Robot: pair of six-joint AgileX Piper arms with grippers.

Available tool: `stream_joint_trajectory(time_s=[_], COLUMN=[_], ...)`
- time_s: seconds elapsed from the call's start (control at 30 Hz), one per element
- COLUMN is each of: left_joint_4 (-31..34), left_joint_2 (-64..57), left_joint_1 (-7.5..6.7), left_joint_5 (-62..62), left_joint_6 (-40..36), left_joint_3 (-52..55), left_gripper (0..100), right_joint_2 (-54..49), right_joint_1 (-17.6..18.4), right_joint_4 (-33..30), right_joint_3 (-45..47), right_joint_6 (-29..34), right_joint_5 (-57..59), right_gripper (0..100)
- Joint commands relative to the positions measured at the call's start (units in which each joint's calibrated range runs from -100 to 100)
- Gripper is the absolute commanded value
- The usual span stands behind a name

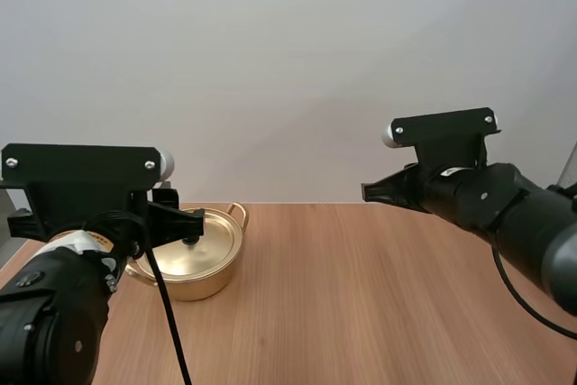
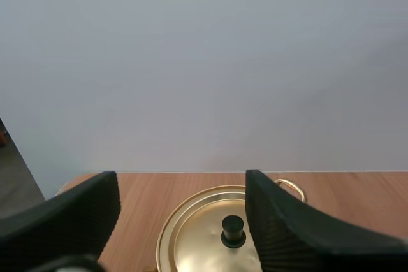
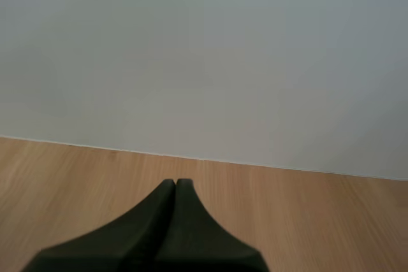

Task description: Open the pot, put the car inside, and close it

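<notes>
Gold pot (image 1: 194, 288), lid (image 1: 215, 242) on — my left gripper (image 2: 182, 183) wide open, empty, well above its black knob (image 2: 233, 230). My right gripper (image 3: 175, 186) — pressed closed, empty, at pot's 3 o'clock, well apart.

The black left arm (image 1: 54, 313) is raised. Its black two-finger left gripper (image 2: 182, 186) has its fingers wide apart. The black right arm (image 1: 514, 214) is raised too. Its black right gripper (image 3: 175, 186) sticks out level, fingers pressed together.

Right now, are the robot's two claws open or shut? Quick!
Left gripper: open, empty, well above the lid.
Right gripper: shut, empty, above the table.
</notes>
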Motion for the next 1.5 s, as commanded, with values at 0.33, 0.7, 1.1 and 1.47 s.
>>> stream_joint_trajectory(time_s=[0.33,0.7,1.1,1.47], left_joint_4=[4.95,10.69,10.51,1.84], left_joint_2=[-6.36,-9.9,-10.0,-11.6], left_joint_1=[-4.33,-4.53,-4.52,-5.54], left_joint_5=[11.26,12.61,-10.16,-22.3], left_joint_6=[-3.69,-10.74,-11.41,-10.96], left_joint_3=[-1.65,-1.65,2.06,16.22], left_gripper=[71,0,8,10], right_joint_2=[-5.52,-5.52,-5.52,-5.52], right_joint_1=[-0.01,-0.01,-0.51,-0.58], right_joint_4=[-4.01,-4.01,-4.01,-4.01], right_joint_3=[4.56,4.56,4.56,4.56], right_joint_6=[-0.06,-0.06,-0.06,-0.06], right_joint_5=[-11.23,-11.23,-11.23,-11.23], right_gripper=[0,0,0,0])
